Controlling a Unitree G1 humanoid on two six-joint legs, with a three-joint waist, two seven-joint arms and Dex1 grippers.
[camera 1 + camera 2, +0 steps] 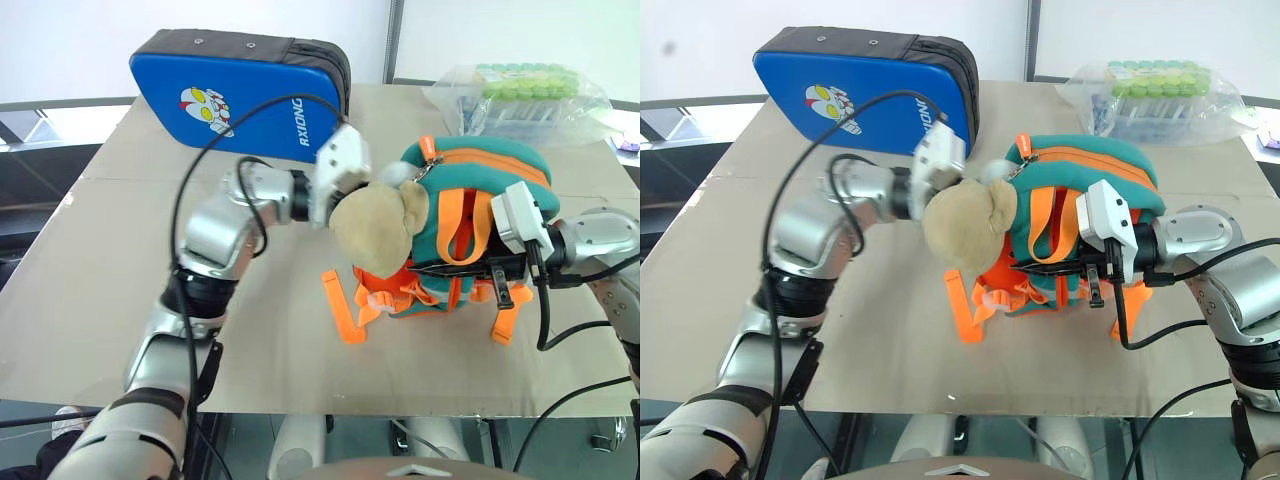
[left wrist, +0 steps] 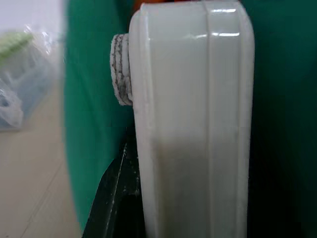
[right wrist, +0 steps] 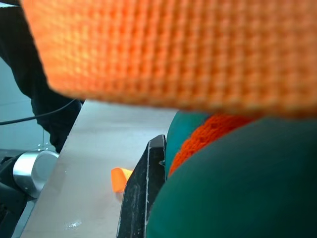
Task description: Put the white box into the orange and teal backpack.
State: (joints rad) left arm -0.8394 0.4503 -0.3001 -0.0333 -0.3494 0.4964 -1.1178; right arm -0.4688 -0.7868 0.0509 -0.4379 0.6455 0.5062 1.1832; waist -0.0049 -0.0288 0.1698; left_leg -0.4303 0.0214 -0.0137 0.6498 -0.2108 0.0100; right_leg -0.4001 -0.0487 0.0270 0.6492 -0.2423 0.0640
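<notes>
A: As the left gripper [image 2: 130, 198] clamps the white box [image 2: 193, 124] edge-on, where's the box vs. the orange and teal backpack [image 1: 500, 170]?

B: At the pack's 9 o'clock, against teal fabric, behind the plush bear head [image 1: 378, 228].

A: Right gripper [image 1: 1065, 268]?

B: Pinched shut on the pack's front, at its 3 o'clock side. Step, by my read: delivery. Next: zip opening must gape; can't tell if it does.

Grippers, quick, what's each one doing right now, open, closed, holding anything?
Left gripper: closed on the white box, beside the backpack.
Right gripper: shut on the backpack's fabric.
</notes>
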